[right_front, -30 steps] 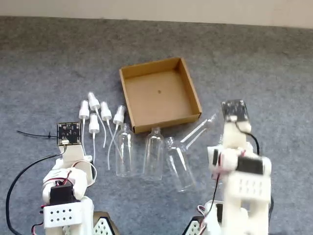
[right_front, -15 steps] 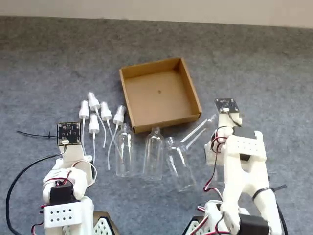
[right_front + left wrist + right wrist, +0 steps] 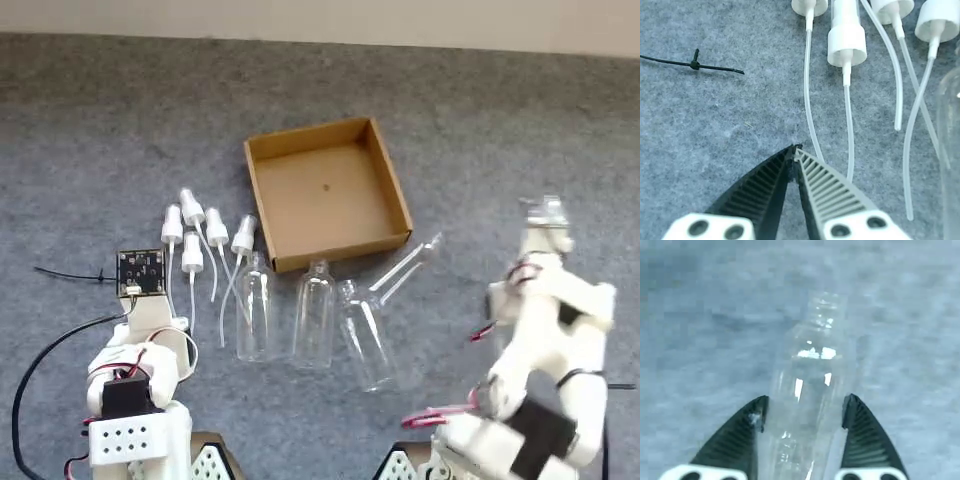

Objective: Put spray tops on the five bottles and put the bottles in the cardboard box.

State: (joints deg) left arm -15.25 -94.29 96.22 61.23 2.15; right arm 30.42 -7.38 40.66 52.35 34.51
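Clear plastic is the weak link: the right gripper [image 3: 806, 399] pinches a bare bottle [image 3: 815, 355] across its body, neck pointing away from the wrist, and the smooth, thin wall could, I judge, slide or twist in the jaws, or buckle under a harder squeeze. In the high view it is held at table level at about four o'clock from the cardboard box [image 3: 310, 134]. It has no top yet, so dropping it straight in would skip a step. The left gripper [image 3: 796, 148] has its jaws pressed together on nothing, tips just beside the thin tubes of the spray tops [image 3: 846, 45]. Those long curved tubes could snag or miss a narrow neck. The box is empty. Four more bottles [image 3: 315, 312] lie uncapped and empty around its six o'clock, and the five tops sit at its nine o'clock
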